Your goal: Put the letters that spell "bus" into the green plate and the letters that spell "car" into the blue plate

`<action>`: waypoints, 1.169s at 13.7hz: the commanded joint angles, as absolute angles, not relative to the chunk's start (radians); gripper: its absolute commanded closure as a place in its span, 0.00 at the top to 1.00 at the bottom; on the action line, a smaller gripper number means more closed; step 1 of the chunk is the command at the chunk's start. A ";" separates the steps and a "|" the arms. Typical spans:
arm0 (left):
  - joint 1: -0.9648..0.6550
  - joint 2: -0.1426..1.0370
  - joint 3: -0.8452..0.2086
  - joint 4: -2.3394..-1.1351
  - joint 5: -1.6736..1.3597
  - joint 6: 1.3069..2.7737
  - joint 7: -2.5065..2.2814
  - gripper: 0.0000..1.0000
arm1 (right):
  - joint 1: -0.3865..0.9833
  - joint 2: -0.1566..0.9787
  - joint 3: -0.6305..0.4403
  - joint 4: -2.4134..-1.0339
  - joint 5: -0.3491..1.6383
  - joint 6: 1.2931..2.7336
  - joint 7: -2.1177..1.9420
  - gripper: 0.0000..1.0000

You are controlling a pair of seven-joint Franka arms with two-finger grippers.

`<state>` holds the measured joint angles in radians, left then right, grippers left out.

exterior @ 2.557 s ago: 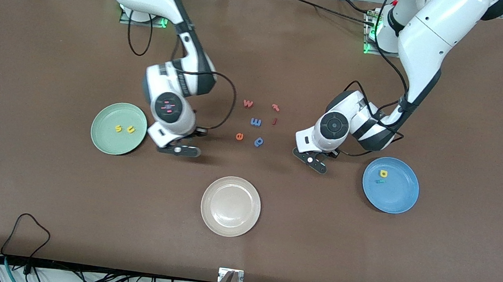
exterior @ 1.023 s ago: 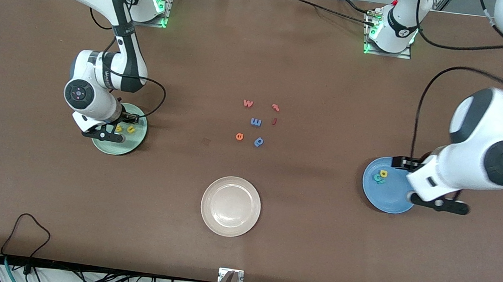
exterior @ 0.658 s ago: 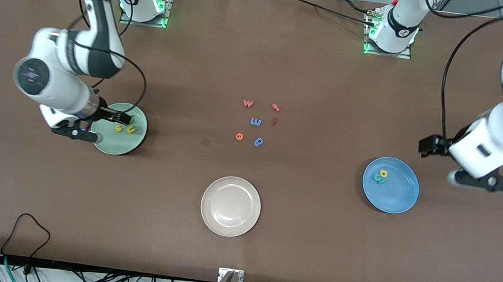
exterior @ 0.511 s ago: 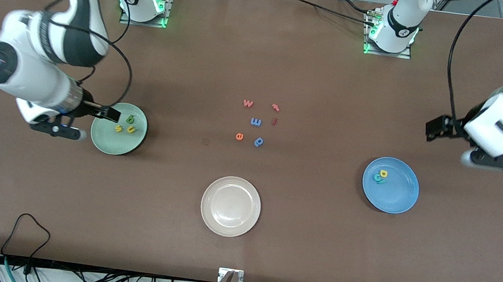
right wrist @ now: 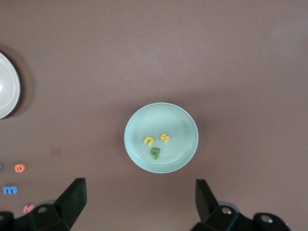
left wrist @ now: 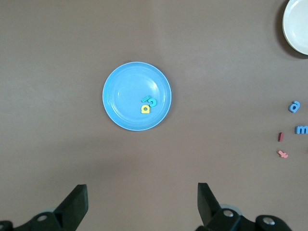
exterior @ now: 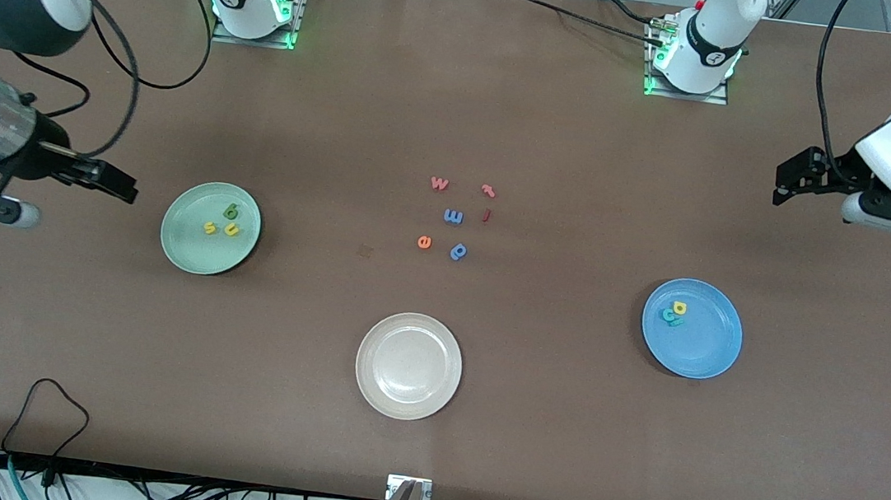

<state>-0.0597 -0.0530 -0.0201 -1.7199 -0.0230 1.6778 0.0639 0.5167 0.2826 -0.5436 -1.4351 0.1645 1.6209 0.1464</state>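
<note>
Letters for "bus" (right wrist: 156,144) lie in the green plate (right wrist: 185,122) below the right tool (right wrist: 139,204), jaws apart, and letters for "car" (left wrist: 147,104) lie in the blue plate (left wrist: 120,86) below the left tool (left wrist: 143,204), jaws apart, both tools up over bare tabletop (exterior: 526,424).

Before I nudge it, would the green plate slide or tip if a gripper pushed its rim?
The green plate sits flat and low on the bare table, so it would probably slide rather than tip. Its load is just three tiny letters, so it likely moves easily. They might shift inside the raised rim.
</note>
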 commanded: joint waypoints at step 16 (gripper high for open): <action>-0.031 -0.069 -0.043 -1.677 -0.005 1.559 0.091 1.00 | -0.095 0.060 0.005 -1.584 0.003 1.658 -0.063 1.00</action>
